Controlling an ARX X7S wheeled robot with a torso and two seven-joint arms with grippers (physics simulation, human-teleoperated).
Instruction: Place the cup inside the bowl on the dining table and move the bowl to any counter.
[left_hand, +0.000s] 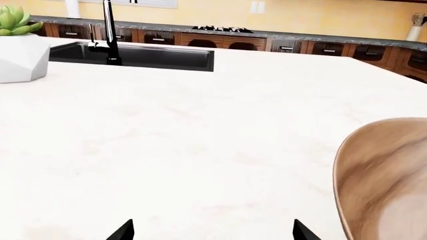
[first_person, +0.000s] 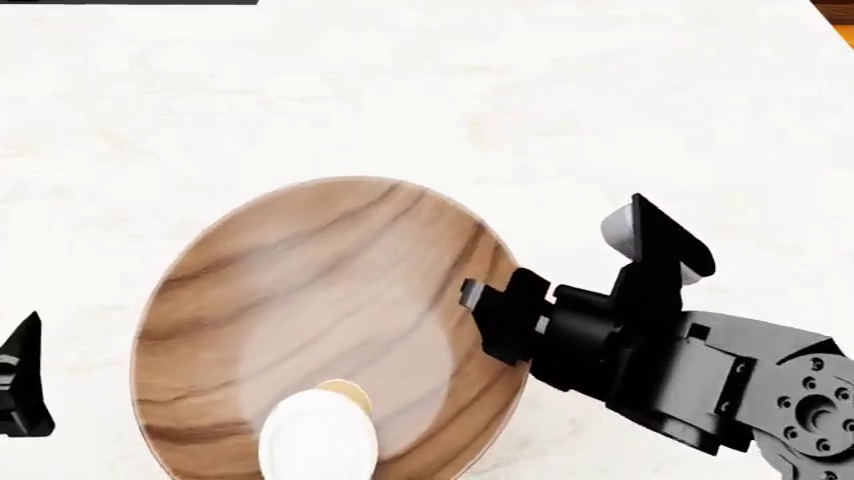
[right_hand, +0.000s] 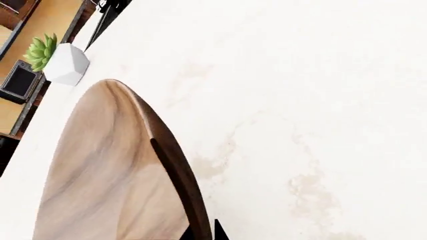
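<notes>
The wooden bowl (first_person: 334, 320) is held tilted above the white dining table (first_person: 601, 100). Inside it, near its front edge, stands the cup (first_person: 316, 437) with its white lid up. My right gripper (first_person: 483, 300) is shut on the bowl's right rim; the right wrist view shows that dark rim (right_hand: 175, 165) pinched between the fingertips of the right gripper (right_hand: 202, 234). My left gripper (first_person: 20, 385) hangs left of the bowl, apart from it. In the left wrist view the left gripper (left_hand: 213, 232) is open over bare tabletop, with the bowl (left_hand: 387, 180) off to one side.
A black sink (left_hand: 133, 55) with a tall faucet (left_hand: 110, 35) is set into the table's far end. A succulent in a white pot (left_hand: 20, 55) stands beside it. Beyond the table, a dark counter (left_hand: 300, 36) with a stove (left_hand: 222, 29) runs along the yellow wall.
</notes>
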